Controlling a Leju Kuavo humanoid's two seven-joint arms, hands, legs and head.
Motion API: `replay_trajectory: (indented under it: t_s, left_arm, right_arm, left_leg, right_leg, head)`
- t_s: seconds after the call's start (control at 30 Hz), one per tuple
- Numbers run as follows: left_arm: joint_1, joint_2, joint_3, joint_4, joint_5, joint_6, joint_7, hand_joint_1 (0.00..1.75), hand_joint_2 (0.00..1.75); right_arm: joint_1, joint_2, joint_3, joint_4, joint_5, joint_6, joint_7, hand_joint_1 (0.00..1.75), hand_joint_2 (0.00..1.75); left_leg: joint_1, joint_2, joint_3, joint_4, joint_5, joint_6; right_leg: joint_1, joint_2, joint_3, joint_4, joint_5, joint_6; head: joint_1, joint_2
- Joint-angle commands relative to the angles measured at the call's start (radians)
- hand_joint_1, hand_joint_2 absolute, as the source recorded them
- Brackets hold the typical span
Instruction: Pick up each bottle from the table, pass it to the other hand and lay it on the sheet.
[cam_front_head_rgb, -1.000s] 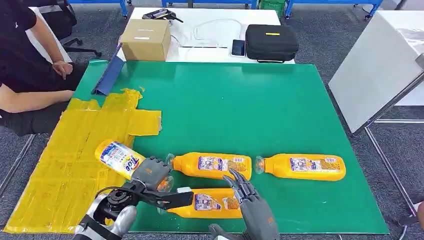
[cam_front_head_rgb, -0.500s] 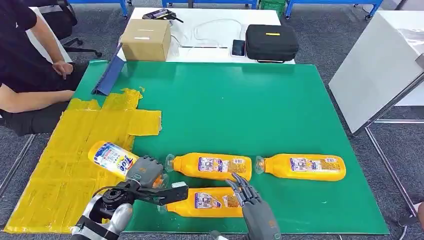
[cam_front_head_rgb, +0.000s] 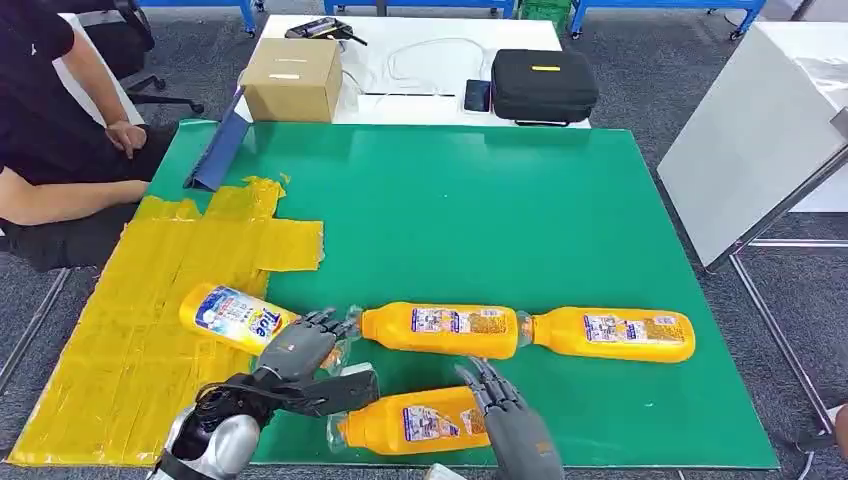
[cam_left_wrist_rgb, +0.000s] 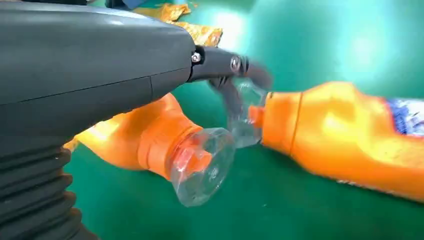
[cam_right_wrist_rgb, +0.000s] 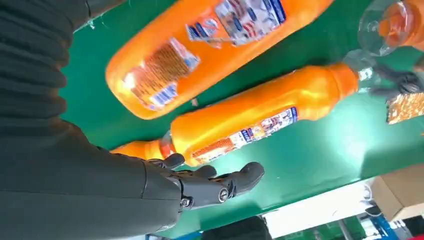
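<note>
I see the labelled bottle (cam_front_head_rgb: 232, 318) now lying flatter across the edge of the yellow sheet (cam_front_head_rgb: 120, 350), where a second ago it sat tilted in my left hand (cam_front_head_rgb: 295, 348) — those fingers have opened off it; the middle bottle (cam_front_head_rgb: 440, 330) has slid right until it touches the far-right bottle (cam_front_head_rgb: 612, 334). The nearest bottle (cam_front_head_rgb: 410, 422) has swung askew; my right hand (cam_front_head_rgb: 515, 425) has drawn back slightly.
</note>
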Motion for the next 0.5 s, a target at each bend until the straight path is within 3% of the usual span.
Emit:
replay_trajectory:
  t_s: [0.03, 0.3, 0.5]
  left_arm:
    - [0.017, -0.005, 0.005, -0.077, 0.163, -0.043, 0.006, 0.0, 0.0]
    - [0.109, -0.052, 0.06, -0.285, 0.492, 0.012, 0.02, 0.0, 0.0]
    - [0.15, -0.05, 0.056, -0.388, 0.66, 0.053, -0.001, 0.0, 0.0]
  right_arm:
    - [-0.056, 0.056, -0.065, 0.085, 0.028, 0.105, -0.018, 0.0, 1.75]
    - [-0.05, 0.084, -0.126, 0.135, 0.129, 0.213, -0.037, 0.0, 1.75]
    - [-0.114, 0.115, -0.182, 0.24, 0.218, 0.258, -0.066, 0.0, 1.75]
  left_leg:
    - [0.0, 0.001, 0.0, 0.0, 0.001, -0.002]
    - [0.0, 0.002, 0.0, 0.0, 0.0, -0.002]
    - [0.0, 0.003, 0.001, 0.0, 0.001, -0.003]
  right_leg:
    - [0.0, 0.002, -0.001, 0.001, 0.001, -0.001]
    - [0.0, 0.002, 0.005, 0.0, 0.0, -0.001]
    - [0.0, 0.004, 0.008, 0.001, 0.001, -0.001]
  head:
    - [0.0, 0.0]
    - [0.0, 0.0]
    - [0.0, 0.0]
